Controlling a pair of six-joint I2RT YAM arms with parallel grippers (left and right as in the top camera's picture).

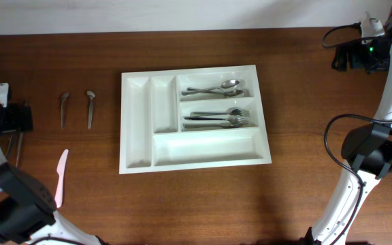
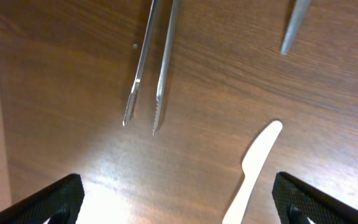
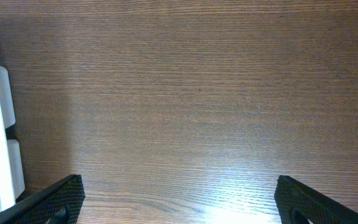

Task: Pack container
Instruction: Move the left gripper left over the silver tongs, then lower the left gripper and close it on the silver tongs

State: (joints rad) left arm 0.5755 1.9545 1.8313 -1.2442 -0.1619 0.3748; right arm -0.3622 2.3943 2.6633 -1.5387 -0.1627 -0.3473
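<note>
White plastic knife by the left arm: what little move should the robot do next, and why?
Probably ease the open left gripper down over the white plastic knife. It lies loose on the wooden table just ahead of that gripper, outside the white plastic cutlery tray, whose long bottom compartment holds nothing.

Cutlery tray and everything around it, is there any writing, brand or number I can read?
None: no words, numbers or logos show on the tray, the spoons, the forks, the plastic knife or the table in any view.
</note>
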